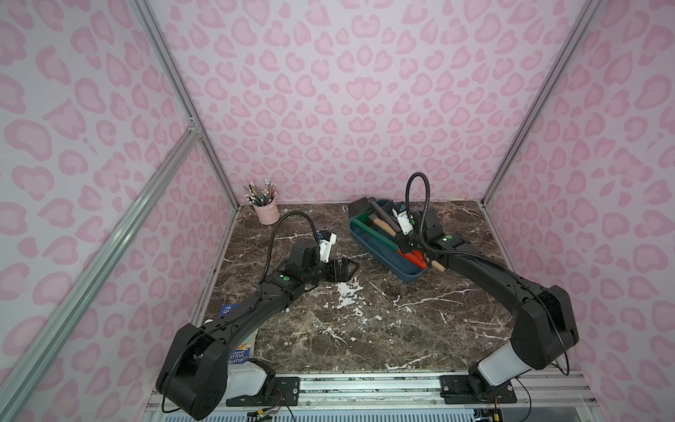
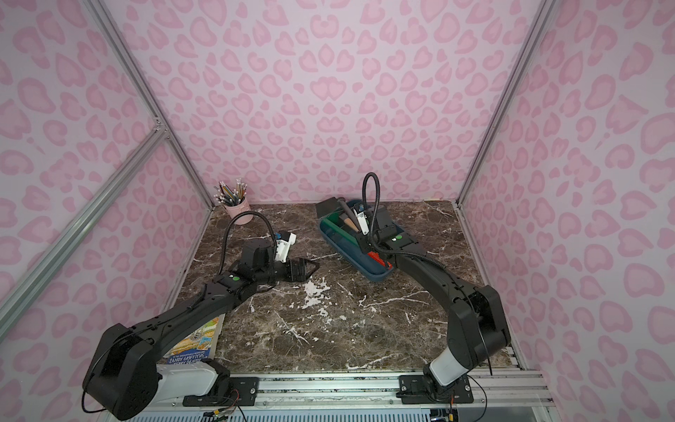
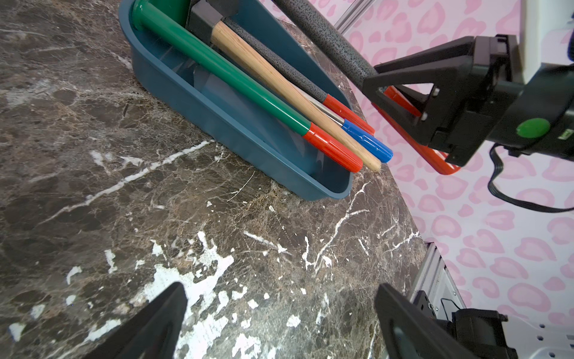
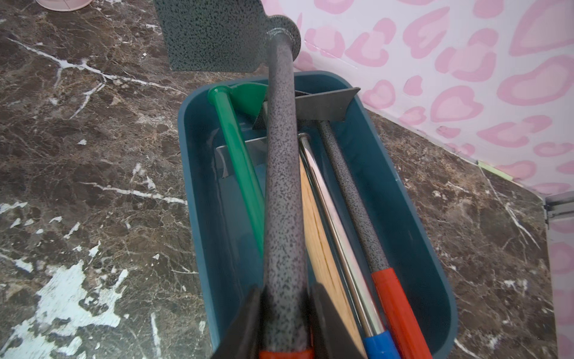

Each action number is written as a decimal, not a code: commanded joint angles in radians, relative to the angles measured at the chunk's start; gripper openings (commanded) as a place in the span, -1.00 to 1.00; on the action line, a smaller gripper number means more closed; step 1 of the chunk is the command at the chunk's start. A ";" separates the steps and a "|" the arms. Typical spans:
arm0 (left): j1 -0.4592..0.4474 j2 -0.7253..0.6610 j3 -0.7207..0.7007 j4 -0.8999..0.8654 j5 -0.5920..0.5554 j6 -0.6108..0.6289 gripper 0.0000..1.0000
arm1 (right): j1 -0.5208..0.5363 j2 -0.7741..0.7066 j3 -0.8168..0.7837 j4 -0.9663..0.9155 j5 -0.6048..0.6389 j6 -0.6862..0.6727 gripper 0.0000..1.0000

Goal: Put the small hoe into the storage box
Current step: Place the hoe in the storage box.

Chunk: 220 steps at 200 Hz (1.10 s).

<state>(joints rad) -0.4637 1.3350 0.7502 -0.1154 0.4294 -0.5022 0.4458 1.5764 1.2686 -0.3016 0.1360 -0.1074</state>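
My right gripper (image 4: 284, 298) is shut on the small hoe's speckled dark grey shaft (image 4: 281, 186), just ahead of its red handle. The shaft runs lengthwise above the dark blue storage box (image 4: 435, 248), over the tools lying in it. The hoe's flat blade (image 4: 211, 34) hangs past the box's far end. In both top views the hoe (image 1: 381, 213) (image 2: 347, 208) slants across the box (image 1: 409, 276) (image 2: 376, 276) at the back right. My left gripper (image 1: 352, 268) (image 3: 279, 292) hovers open over bare marble left of the box, nothing between its fingers.
Inside the box lie a green-shafted tool (image 4: 239, 161), a wooden-handled hammer (image 4: 323, 248), a chrome tool with a blue grip (image 4: 379, 345) and a thinner grey tool with a red grip (image 4: 397, 310). A pink pencil cup (image 1: 266, 213) stands back left. A book (image 1: 243, 347) lies under the left arm.
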 commanded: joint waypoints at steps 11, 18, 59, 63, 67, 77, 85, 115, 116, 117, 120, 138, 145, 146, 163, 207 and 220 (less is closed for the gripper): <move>0.001 -0.008 0.005 0.026 0.005 0.027 0.97 | -0.004 0.011 0.012 0.130 0.071 -0.034 -1.00; 0.002 -0.009 0.006 0.026 0.003 0.033 0.97 | -0.005 0.015 0.014 0.131 0.080 -0.039 -1.00; 0.001 -0.020 0.007 0.030 0.000 0.073 0.99 | -0.018 0.024 0.012 0.160 0.103 -0.053 -1.00; 0.002 -0.019 0.009 0.030 -0.001 0.076 0.99 | -0.020 0.027 0.012 0.162 0.102 -0.054 -1.00; 0.002 -0.021 0.008 0.030 0.000 0.078 0.99 | -0.022 0.029 0.012 0.163 0.101 -0.054 -1.00; 0.002 -0.021 0.009 0.029 0.001 0.083 1.00 | -0.029 0.039 0.018 0.161 0.099 -0.055 -1.00; 0.001 -0.022 0.011 0.030 0.001 0.087 1.00 | -0.030 0.046 0.023 0.159 0.099 -0.057 -1.00; 0.002 -0.037 0.008 0.024 -0.003 0.096 0.98 | -0.030 0.065 0.029 0.174 0.116 -0.070 -1.00; 0.002 -0.037 0.008 0.022 -0.003 0.096 0.98 | -0.030 0.066 0.029 0.173 0.117 -0.071 -1.00; 0.002 -0.037 0.008 0.022 -0.003 0.097 0.98 | -0.030 0.067 0.028 0.173 0.117 -0.072 -1.00; 0.001 -0.039 0.007 0.020 -0.004 0.098 0.98 | -0.030 0.068 0.029 0.175 0.120 -0.075 -1.00; 0.001 -0.047 0.008 0.010 -0.012 0.103 0.97 | -0.032 0.077 0.029 0.184 0.137 -0.087 -1.00; 0.002 -0.048 0.009 0.008 -0.012 0.105 0.97 | -0.032 0.079 0.029 0.187 0.140 -0.092 -1.00; 0.002 -0.049 0.009 0.007 -0.013 0.105 0.97 | -0.032 0.080 0.029 0.188 0.141 -0.092 -1.00; 0.001 -0.049 0.010 0.003 -0.012 0.107 0.97 | -0.033 0.086 0.032 0.190 0.149 -0.103 -1.00; 0.002 -0.045 0.014 -0.005 -0.009 0.109 0.98 | -0.034 0.103 0.043 0.202 0.178 -0.140 -1.00; 0.001 -0.043 0.015 -0.005 -0.008 0.109 0.98 | -0.033 0.113 0.051 0.200 0.189 -0.150 -1.00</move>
<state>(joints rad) -0.4637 1.2896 0.7547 -0.1375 0.4217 -0.4015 0.4137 1.6791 1.2903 -0.2085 0.2844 -0.2375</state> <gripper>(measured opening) 0.992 0.284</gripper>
